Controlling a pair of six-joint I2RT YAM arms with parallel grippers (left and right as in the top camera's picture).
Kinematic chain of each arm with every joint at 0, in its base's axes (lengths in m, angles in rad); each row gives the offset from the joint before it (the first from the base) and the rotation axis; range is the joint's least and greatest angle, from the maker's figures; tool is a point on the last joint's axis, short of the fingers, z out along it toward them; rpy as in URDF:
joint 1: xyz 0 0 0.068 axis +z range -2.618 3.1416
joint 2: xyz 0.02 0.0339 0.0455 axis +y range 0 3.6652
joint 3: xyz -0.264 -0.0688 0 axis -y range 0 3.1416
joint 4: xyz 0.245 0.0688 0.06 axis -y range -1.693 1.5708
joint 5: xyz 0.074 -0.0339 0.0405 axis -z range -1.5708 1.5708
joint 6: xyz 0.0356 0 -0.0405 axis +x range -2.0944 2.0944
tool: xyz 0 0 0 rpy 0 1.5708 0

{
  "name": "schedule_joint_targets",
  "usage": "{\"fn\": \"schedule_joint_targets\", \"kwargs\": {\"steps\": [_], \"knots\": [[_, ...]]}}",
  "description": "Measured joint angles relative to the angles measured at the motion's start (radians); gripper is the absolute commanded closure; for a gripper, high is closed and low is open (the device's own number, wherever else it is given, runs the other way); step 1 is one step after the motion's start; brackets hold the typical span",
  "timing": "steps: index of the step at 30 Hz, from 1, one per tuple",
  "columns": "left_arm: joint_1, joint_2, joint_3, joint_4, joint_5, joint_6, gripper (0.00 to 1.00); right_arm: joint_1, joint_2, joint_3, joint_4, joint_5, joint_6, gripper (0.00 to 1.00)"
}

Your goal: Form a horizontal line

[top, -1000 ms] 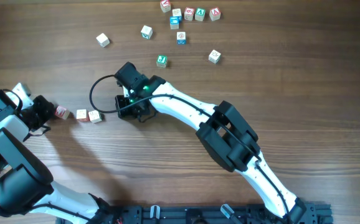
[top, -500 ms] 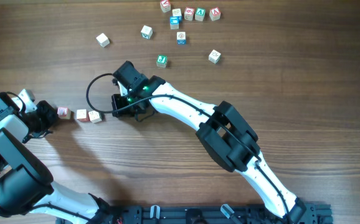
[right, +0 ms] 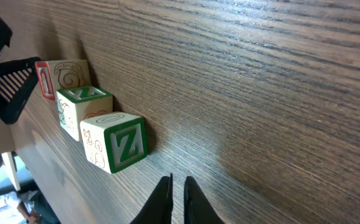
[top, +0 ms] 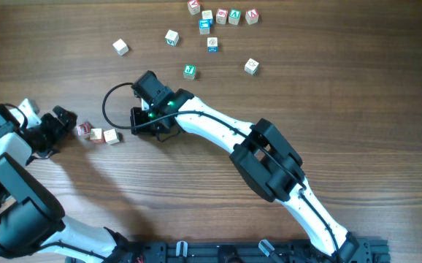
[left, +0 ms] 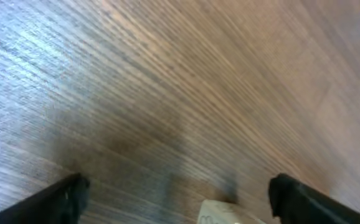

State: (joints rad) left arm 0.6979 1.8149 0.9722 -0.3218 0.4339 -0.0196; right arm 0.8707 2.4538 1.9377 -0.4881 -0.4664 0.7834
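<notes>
Overhead view, wooden table (top: 328, 88)

- The horizontal line (top: 96, 134) sits toward the table's 9 o'clock side: three small letter cubes in a row. Its long axis runs roughly 9 to 3 o'clock, with the 3 o'clock end dipping a little toward 4
- From the right wrist view the cubes appear to touch side by side. The near one shows a green Z (right: 127, 144) and the far one a red-marked face (right: 45, 79)
- The far cube looks slightly turned against the other two
- Left gripper (top: 59, 130) is the nearer hand. The row lies at its 3 o'clock, with the end cube right at the mouth of the jaws
- Its jaws stand wide apart and clamp nothing. In its own camera a pale cube top (left: 220, 213) peeps in between them at the bottom edge; whether a finger touches that cube I cannot tell
- Right gripper (right: 177, 185) has the row at its 9 o'clock, near but clear of the Z cube. Its fingers are pressed together and carry nothing
- Loose cubes (top: 189, 71) lie well apart toward 12 and 1 o'clock

Judgement: the row looks all but made. Any last squaring of the skewed end cube falls to the left hand, pushing along the row's axis toward 3 o'clock
</notes>
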Motion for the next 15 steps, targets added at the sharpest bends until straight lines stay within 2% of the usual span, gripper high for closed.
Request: {"fn": "schedule_joint_targets", "kwargs": {"steps": [4,6,7,9,12,15], "knots": [[0.000,0.000,0.003,-0.008,-0.001,0.001,0.03,0.000,0.000,0.000,-0.004,-0.009,-0.010,0.94],[0.000,0.000,0.003,-0.008,-0.002,0.001,0.21,0.000,0.000,0.000,-0.005,-0.013,-0.013,0.95],[0.001,0.000,0.003,-0.008,-0.008,0.006,0.50,0.000,0.000,0.000,-0.004,-0.013,-0.014,0.95],[0.003,0.000,0.000,-0.005,-0.026,0.016,0.80,0.000,0.000,0.000,-0.004,-0.013,-0.014,0.95],[0.005,0.014,-0.014,0.027,-0.047,0.023,0.96,0.000,0.000,0.000,-0.005,-0.013,-0.013,0.95],[0.004,0.021,-0.019,0.060,-0.053,0.026,0.96,0.000,0.000,0.000,-0.005,-0.013,-0.013,0.95]]}}
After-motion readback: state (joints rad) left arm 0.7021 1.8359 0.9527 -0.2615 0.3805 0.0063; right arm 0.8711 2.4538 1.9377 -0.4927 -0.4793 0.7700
